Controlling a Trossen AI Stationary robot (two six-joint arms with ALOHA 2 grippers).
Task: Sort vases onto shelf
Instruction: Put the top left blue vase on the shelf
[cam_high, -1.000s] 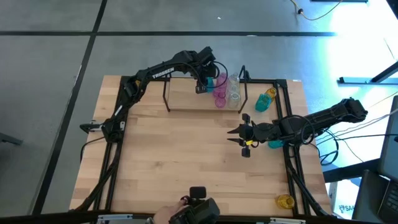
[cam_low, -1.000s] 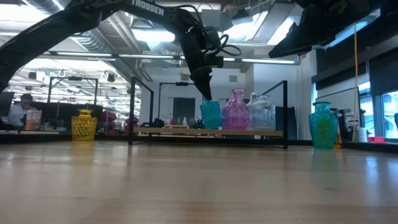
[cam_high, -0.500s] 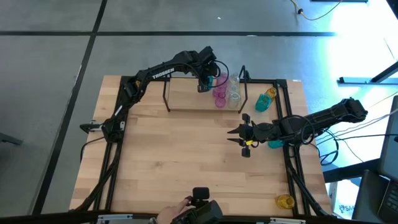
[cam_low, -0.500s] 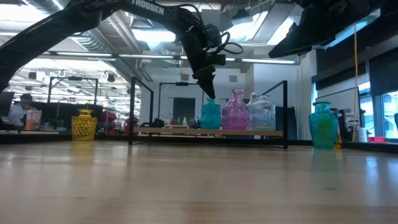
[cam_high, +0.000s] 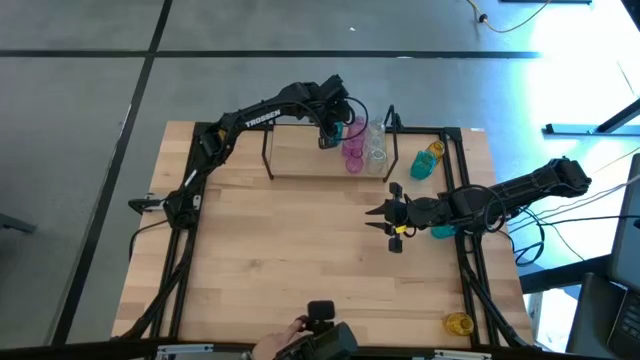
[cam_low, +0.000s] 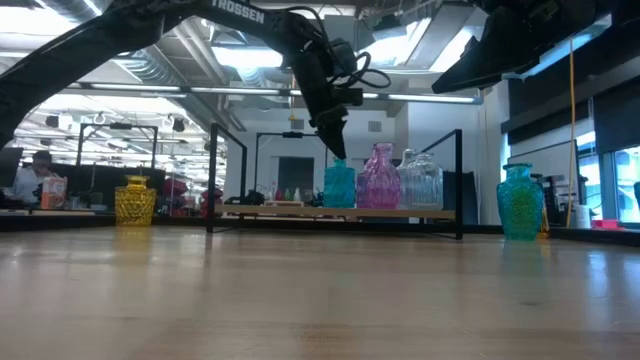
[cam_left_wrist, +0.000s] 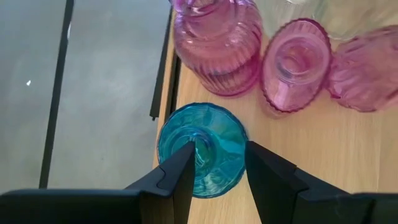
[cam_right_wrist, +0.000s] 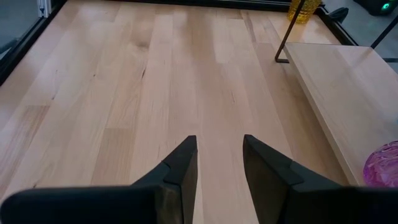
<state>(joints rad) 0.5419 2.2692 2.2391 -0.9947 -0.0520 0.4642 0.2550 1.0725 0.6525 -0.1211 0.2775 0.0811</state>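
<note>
A: What is hard to make out?

B: In the high view the left gripper covers most of the teal vase on the shelf, so only a sliver of teal shows there. In the low view the right arm is cut off at the upper edge, a dark shape only. The clear vase is faint against the room behind it.

A: How is the left arm posed?

B: It reaches across the table's far edge, wrist bent down over the shelf's middle. Its fingers stand apart on either side of the teal vase's neck; whether they touch the glass cannot be told.

A: And the right one?

B: The right gripper hangs over bare tabletop near the right rail, pointing left, jaws apart with nothing between them.

A: Where do the vases stand?

B: Teal, pink vase and clear stand in a row on the shelf. A second teal vase and a yellow vase are off it, to the right.
</note>
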